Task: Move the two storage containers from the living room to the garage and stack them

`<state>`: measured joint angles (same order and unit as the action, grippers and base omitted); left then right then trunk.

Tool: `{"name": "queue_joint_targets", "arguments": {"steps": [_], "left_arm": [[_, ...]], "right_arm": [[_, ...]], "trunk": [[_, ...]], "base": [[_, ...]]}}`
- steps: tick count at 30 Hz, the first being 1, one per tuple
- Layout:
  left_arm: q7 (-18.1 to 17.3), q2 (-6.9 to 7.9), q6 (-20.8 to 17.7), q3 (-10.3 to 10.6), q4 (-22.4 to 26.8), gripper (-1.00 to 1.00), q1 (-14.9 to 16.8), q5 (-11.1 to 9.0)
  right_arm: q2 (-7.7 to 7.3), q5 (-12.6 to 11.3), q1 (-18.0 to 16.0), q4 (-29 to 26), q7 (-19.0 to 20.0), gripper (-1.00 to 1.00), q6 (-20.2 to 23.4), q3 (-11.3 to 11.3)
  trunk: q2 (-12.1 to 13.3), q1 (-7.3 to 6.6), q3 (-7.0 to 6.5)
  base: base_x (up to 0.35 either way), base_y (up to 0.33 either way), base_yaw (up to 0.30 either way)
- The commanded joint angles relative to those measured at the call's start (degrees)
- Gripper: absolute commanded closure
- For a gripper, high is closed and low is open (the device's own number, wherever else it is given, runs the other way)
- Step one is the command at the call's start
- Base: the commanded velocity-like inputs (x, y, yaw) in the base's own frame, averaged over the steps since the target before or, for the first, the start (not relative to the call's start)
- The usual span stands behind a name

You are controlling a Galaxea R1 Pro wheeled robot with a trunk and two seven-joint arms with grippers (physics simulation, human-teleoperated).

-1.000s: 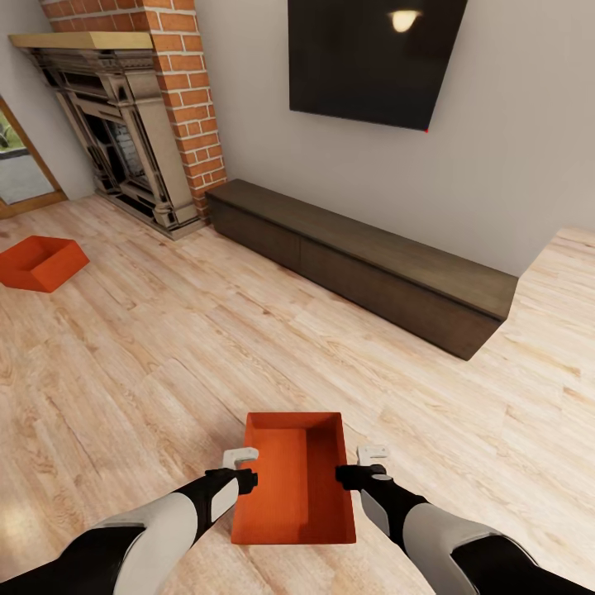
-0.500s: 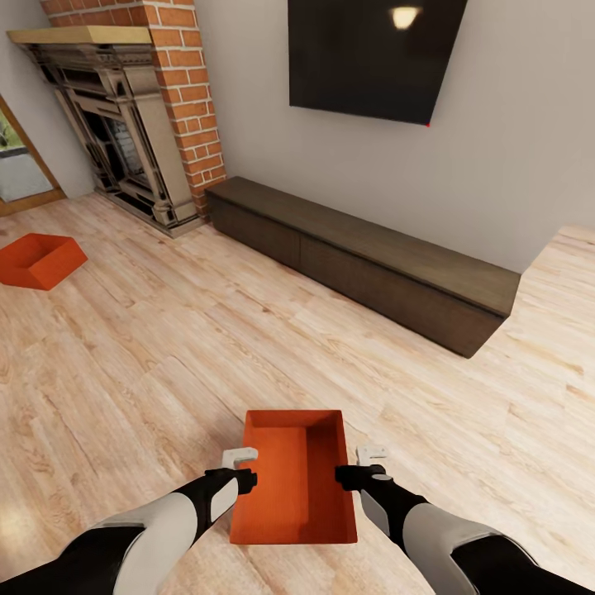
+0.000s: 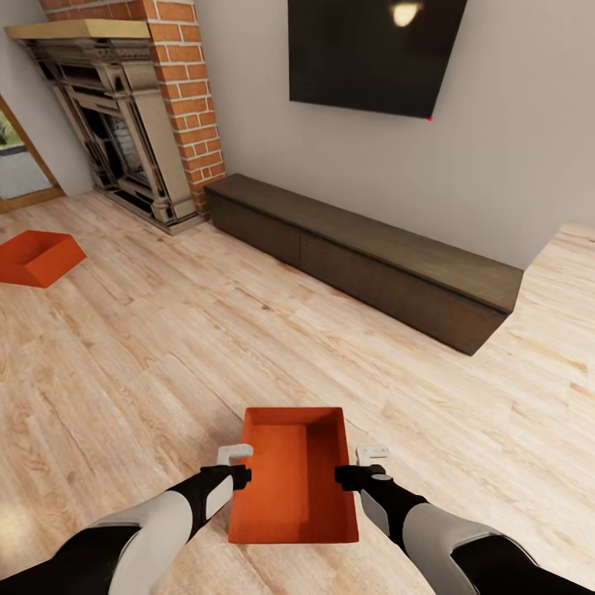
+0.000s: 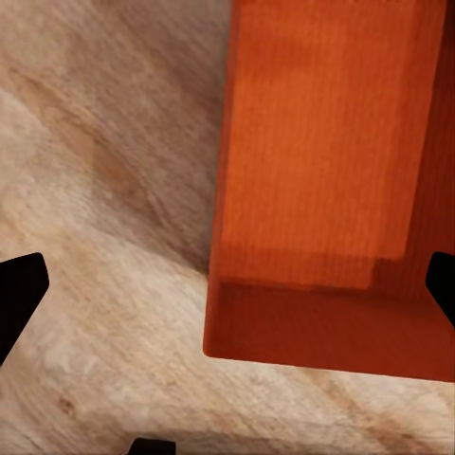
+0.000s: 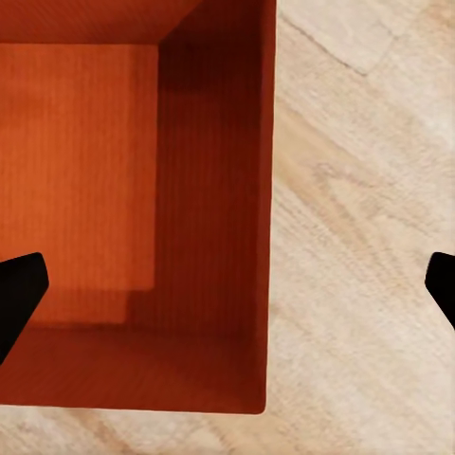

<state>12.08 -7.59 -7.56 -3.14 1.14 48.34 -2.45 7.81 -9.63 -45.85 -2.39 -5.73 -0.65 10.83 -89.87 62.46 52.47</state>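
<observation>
So the near storage container (image 3: 293, 487) sits on the light wood plank floor (image 3: 149, 372) right in front of the robot, between the two arms, long side running away from the camera, nothing inside it. The left hand (image 3: 238, 464) is at the container's left wall and the right hand (image 3: 368, 464) at its right wall, each about halfway along. From the head view I can't tell if either one is actually touching the rim. In the left wrist view the left hand's dark fingertips (image 4: 19, 294) are spread wide, one over bare floor and the other over the container (image 4: 322, 190), so the wall sits in the gap and it's open. Same deal in the right wrist view: fingertips (image 5: 17, 289) far apart, one over the inside of the container (image 5: 142, 218) and one over the planks, straddling the right wall, also open and not gripping anything. Lots of free floor all around, nothing crowding the container on any side. The second storage container (image 3: 37, 258) is well apart at the far left on the same planks, also looks empty. Beyond that there's a long dark low TV cabinet (image 3: 364, 256) against the cream wall, a black TV (image 3: 372, 54) above it, and the red-brick fireplace (image 3: 132, 124) in the corner.
</observation>
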Motion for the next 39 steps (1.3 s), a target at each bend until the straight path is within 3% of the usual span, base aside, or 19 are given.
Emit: {"name": "queue_joint_targets", "arguments": {"steps": [1,37,39], "left_arm": [[0.20,-0.03,-0.27,-0.26,0.17,-1.00,0.00,-0.22],[0.24,0.20,-0.23,-0.01,0.44,-1.00,0.00,0.16],[0.25,0.23,-0.21,-0.02,0.44,-1.00,0.00,0.14]], "right_arm": [[0.01,-0.60,-0.03,0.02,-0.17,-1.00,-0.06,0.50],[-0.15,-0.99,-0.03,0.28,0.02,-1.00,0.10,0.48],[-0.16,-1.00,-0.03,0.30,-0.01,-1.00,0.11,0.49]], "trunk": [[-0.43,0.22,0.22],[-14.87,8.13,6.68],[-14.87,8.13,6.68]], "base": [[0.000,0.000,0.000],[0.000,0.000,0.000],[0.000,0.000,0.000]]}}
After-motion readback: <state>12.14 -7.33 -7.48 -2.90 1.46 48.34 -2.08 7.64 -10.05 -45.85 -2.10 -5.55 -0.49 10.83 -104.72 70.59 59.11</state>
